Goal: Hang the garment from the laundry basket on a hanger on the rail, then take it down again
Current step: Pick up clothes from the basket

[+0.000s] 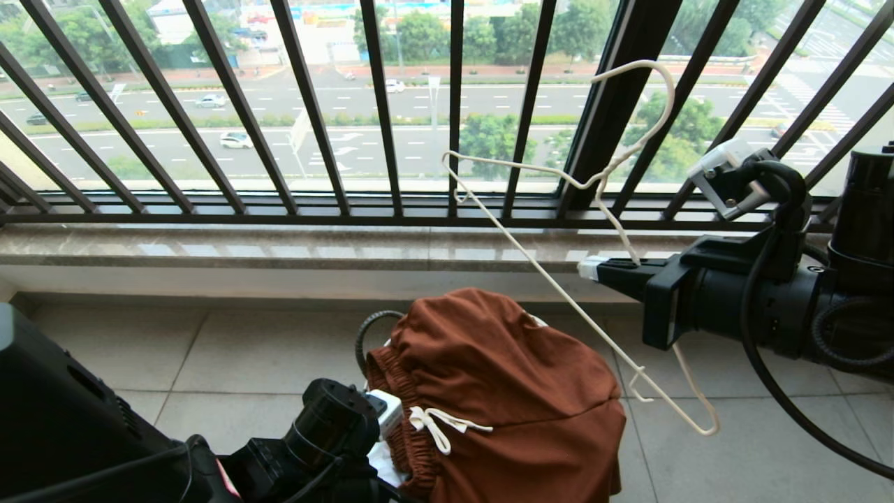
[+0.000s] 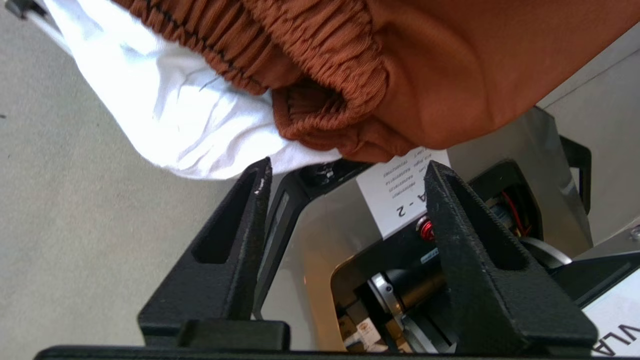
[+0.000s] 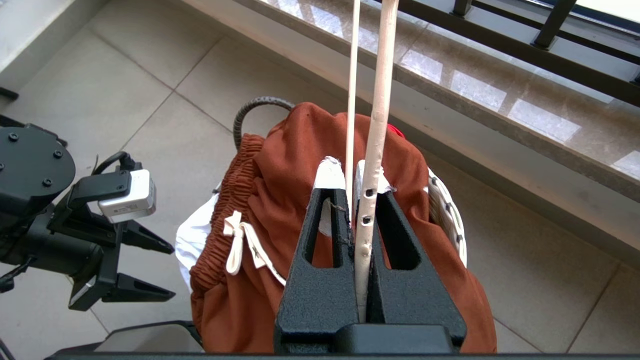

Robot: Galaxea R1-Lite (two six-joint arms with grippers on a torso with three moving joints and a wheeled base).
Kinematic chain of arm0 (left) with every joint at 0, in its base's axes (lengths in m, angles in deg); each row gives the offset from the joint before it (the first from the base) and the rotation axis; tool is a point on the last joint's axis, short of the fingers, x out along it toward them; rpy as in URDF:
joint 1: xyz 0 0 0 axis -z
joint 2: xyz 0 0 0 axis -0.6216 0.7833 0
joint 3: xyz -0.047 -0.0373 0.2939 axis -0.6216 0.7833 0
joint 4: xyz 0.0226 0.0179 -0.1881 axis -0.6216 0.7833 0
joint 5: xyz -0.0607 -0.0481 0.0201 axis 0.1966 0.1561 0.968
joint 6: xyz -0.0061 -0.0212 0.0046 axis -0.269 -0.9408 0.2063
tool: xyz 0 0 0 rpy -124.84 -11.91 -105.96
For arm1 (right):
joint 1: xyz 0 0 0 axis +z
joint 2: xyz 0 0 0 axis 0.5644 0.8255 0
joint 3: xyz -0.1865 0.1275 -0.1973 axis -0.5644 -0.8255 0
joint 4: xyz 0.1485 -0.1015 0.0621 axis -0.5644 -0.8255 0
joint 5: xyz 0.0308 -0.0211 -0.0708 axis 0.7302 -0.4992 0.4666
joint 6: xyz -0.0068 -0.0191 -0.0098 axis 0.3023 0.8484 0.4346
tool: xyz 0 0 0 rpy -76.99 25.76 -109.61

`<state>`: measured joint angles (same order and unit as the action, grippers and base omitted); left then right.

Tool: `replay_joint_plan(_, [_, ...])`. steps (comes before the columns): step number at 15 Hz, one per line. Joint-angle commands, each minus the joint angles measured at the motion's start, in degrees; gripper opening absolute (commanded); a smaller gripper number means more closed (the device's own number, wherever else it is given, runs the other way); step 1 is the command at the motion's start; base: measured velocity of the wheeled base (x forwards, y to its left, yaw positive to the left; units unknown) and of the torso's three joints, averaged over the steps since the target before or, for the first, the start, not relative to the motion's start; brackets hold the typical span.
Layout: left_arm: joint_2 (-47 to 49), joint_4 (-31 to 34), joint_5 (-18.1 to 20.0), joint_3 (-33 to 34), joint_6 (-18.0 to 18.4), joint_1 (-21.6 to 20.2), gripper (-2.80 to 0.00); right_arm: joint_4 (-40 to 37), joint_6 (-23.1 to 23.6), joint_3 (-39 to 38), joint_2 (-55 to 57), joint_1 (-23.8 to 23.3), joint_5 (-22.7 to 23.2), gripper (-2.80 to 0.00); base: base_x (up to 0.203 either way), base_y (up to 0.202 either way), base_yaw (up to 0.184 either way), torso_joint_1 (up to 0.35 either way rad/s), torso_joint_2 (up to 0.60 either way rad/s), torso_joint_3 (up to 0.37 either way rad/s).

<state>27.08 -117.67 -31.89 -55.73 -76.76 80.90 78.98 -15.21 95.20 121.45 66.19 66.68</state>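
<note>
One white label (image 2: 400,192) reading "A - 2" shows below the garment (image 2: 400,75).

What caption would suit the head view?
Right gripper holds the hanger above rust-brown shorts draped over the laundry basket.

right gripper (image 3: 352,187) clamped on hanger (image 3: 376,120) above shorts (image 3: 300,165)

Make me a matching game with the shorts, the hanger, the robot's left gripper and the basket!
Things:
1. shorts
2. hanger
3. left gripper
4. basket

States:
A. open, holding nothing
B. clamped in the right gripper
C. on the floor tiles, white liner showing
D. rust-brown, draped over the basket

Pairs: 1-D, 2-B, 3-A, 4-C
</note>
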Motion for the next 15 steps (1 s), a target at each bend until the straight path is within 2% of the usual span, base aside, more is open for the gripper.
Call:
replay_joint_plan(1, [2.5, -7.2, 0.1, 1.4, -0.2, 0.3, 0.00, 0.4, 0.0, 0.0, -0.2, 0.0, 0.0, -2.80, 0.000, 0.000, 0.000, 0.000, 0.00, 0.000])
replay_joint_plan(4, [8.8, -20.2, 0.2, 4.0, -0.3, 0.3, 0.00, 0.9, 0.0, -0.1, -0.2, 0.0, 0.0, -2.80, 0.000, 0.000, 0.000, 0.000, 0.00, 0.000])
replay_joint_plan(6, [10.2, -24.5, 0.2, 5.1, -0.2, 0.4, 0.00, 0.9, 0.0, -0.1, 0.0, 0.0, 0.0, -2.80, 0.000, 0.000, 0.000, 0.000, 0.00, 0.000])
replay_joint_plan(15, [10.5, -24.9, 0.2, 5.9, -0.4, 1.4, 0.00, 0.9, 0.1, -0.1, 0.1, 0.1, 0.1, -2.80, 0.000, 0.000, 0.000, 0.000, 0.00, 0.000])
